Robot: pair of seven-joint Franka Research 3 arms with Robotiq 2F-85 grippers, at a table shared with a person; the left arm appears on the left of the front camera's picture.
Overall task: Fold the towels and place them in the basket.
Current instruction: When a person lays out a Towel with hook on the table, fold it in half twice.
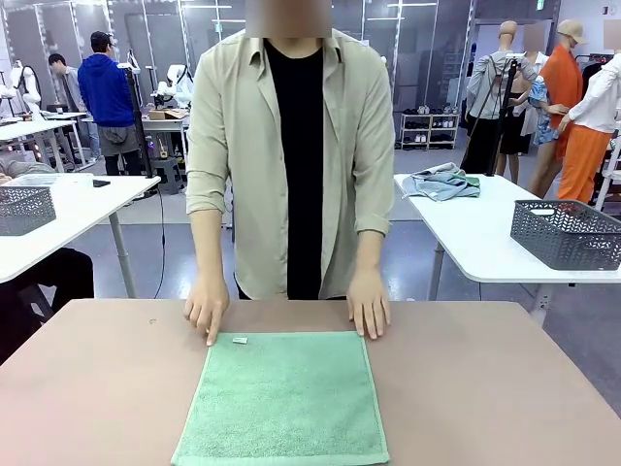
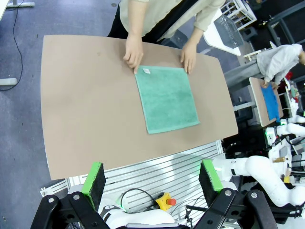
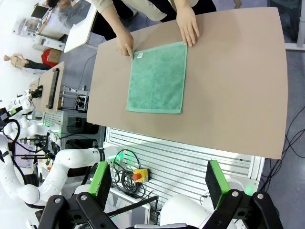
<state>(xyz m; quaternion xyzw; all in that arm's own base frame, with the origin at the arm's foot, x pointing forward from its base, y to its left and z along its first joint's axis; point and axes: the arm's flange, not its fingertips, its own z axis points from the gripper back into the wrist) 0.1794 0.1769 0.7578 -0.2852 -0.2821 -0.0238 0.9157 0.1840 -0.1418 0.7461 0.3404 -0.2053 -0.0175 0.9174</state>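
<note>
Sea-green towel [image 1: 281,398] flat, unfolded, on table [image 1: 97,388]. Person's hands [image 1: 369,303] press towel's far corners. Our left gripper [image 2: 152,177] and right gripper [image 3: 158,180] high above towel, spread wide, empty. We judge folding not started; next we descend to towel's near corners.

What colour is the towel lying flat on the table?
Sea green towel, with a small white tag; the front view shows it best.

Nubby terry cloth towel [image 1: 283,398] on matt table [image 1: 485,388]
</note>
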